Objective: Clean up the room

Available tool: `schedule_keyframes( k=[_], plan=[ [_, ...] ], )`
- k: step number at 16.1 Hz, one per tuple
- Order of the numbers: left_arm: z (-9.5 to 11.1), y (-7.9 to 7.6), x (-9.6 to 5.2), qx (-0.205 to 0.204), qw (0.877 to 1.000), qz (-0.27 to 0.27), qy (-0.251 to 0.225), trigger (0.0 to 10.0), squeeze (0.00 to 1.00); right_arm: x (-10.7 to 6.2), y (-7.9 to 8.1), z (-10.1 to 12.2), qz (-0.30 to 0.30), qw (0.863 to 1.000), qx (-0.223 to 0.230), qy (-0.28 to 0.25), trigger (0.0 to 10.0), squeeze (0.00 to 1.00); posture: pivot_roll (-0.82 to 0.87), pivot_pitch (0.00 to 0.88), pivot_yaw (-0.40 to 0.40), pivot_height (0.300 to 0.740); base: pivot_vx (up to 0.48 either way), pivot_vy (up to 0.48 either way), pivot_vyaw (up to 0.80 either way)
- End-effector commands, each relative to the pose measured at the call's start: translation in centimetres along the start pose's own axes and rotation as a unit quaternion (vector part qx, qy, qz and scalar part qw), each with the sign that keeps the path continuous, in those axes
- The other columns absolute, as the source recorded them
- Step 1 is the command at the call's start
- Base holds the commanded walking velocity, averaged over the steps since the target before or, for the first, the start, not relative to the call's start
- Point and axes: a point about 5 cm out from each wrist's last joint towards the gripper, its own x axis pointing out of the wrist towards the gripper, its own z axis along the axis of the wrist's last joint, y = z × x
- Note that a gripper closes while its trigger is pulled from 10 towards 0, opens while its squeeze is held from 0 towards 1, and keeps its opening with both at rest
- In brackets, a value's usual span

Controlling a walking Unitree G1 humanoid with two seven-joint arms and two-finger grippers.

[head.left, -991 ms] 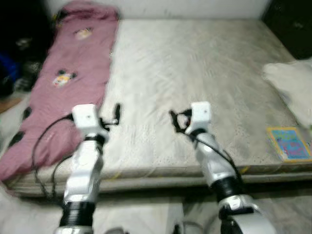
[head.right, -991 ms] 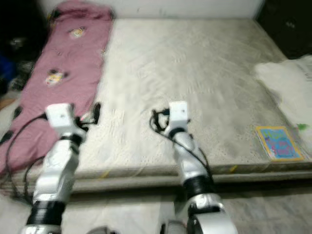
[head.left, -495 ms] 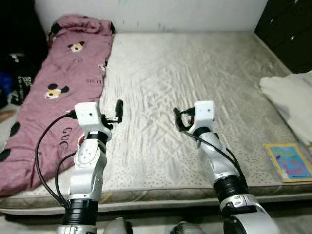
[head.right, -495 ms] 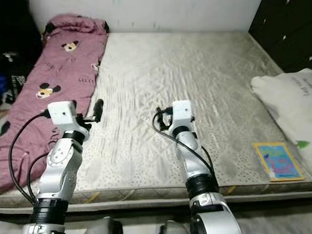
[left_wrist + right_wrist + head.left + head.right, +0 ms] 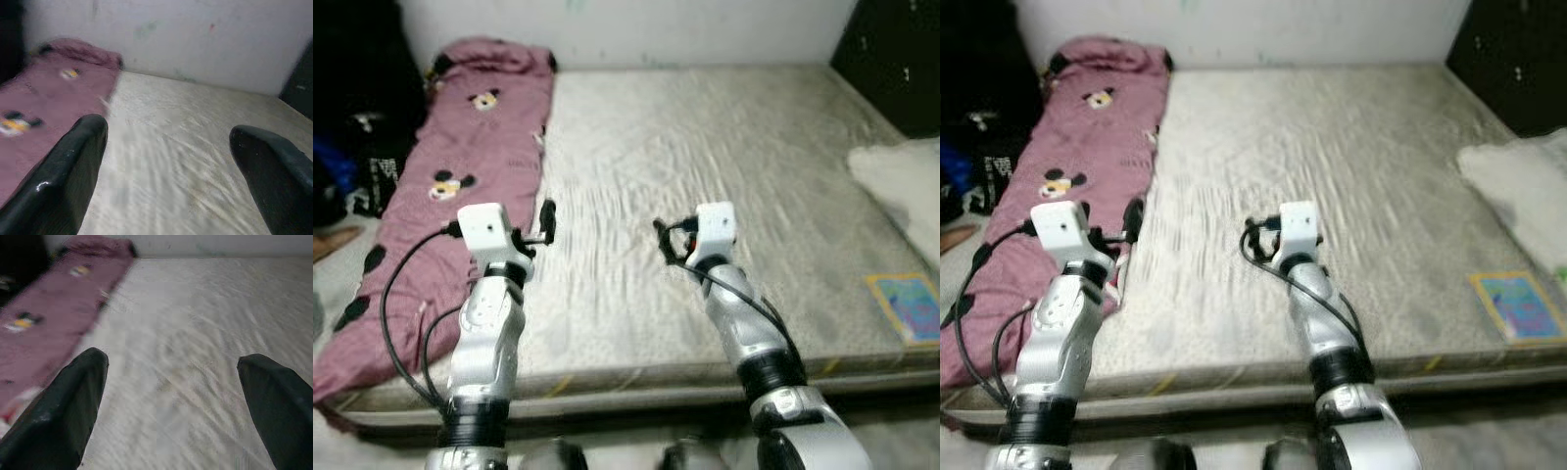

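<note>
While both arms reach out over the near part of the bed (image 5: 724, 147), the left gripper (image 5: 176, 166) has its jaws spread wide, and nothing is between them; in the left wrist view only bare mattress shows in the gap. The right gripper (image 5: 171, 401) is likewise spread wide and holds nothing, its fingers (image 5: 58, 406) hanging above the pale quilted surface without touching it.

The pink blanket (image 5: 450, 186), printed with cartoon mouse faces, lies in a long strip along the bed's left side, from the wall down to the near edge, where it droops over. It sits just beside the left gripper, to its left, and well apart from the right one.

A white cloth (image 5: 901, 176) lies bunched at the bed's right edge, far from both grippers. Near it, closer to the front edge, a colourful book (image 5: 909, 305) lies flat on the mattress. Dark bags (image 5: 352, 147) stand on the floor to the left of the bed.
</note>
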Motion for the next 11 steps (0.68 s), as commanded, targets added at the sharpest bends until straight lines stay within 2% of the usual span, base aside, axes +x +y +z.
schedule_keyframes(
  k=[1, 2, 11],
  plan=[
    [0.13, -0.08, 0.11, 0.006, 1.000, -0.004, 0.001, 10.0, 0.00, 0.13, -0.12, 0.27, -0.002, 1.000, 0.002, -0.002, 10.0, 0.00, -0.10, 0.047, 0.013, 0.740, 0.000, 0.480, -0.80],
    [0.14, -0.08, 0.14, 0.004, 1.000, -0.002, 0.001, 10.0, 0.00, 0.16, -0.04, 0.41, -0.001, 1.000, 0.002, -0.005, 10.0, 0.00, -0.10, 0.047, 0.013, 0.740, 0.000, 0.480, -0.51],
    [0.13, 0.15, 0.22, -0.002, 1.000, 0.011, 0.002, 10.0, 0.00, -0.03, 0.21, -0.29, 0.014, 1.000, 0.001, 0.008, 10.0, 0.00, -0.10, 0.050, 0.008, 0.740, 0.000, 0.480, 0.00]
  ],
)
